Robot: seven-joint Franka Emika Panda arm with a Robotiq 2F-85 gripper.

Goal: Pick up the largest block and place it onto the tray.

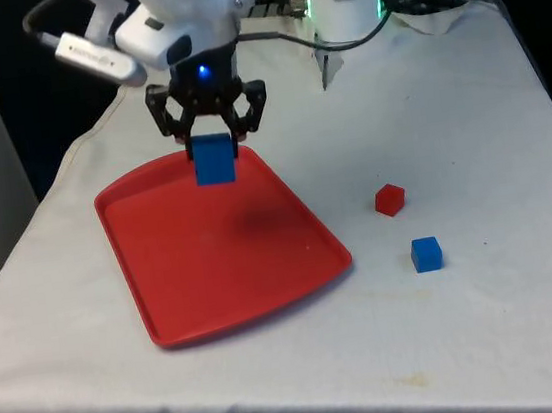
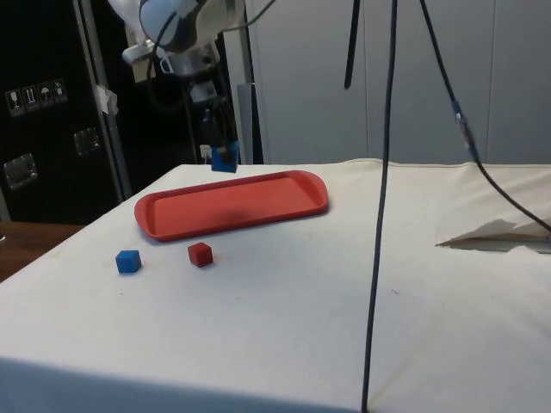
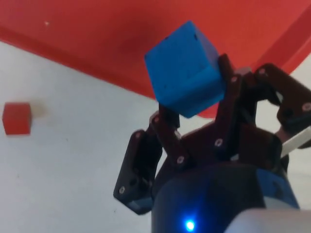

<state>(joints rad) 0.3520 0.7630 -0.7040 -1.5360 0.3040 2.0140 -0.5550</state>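
So at this point the pincer (image 1: 212, 146) was clenched on the big blue block (image 1: 214, 160), holding it up in the air over the middle of the red tray (image 1: 164, 281). From the side view you could see the block (image 2: 225, 157) hanging clear above the tray (image 2: 258, 206), not touching it, with its shadow falling on the tray floor. The wrist view had the block (image 3: 184, 68) pinched between the two fingers (image 3: 167, 131) and sitting a bit skewed, one corner poking forward, with red tray surface (image 3: 97, 39) behind it. So the relation that mattered was simple: the tray was straight below the block, and I'd say the move left was basically a drop down and a release, no real sideways travel needed. It did look well clear of the tray's far rim too, so nudging it inward first wasn't needed, imo. The two leftover cubes, a small red cube (image 1: 389, 199) and a small blue cube (image 1: 426, 254), were sitting on the white worktop (image 1: 467, 123) well off to the front view's right of the tray, out of the way.
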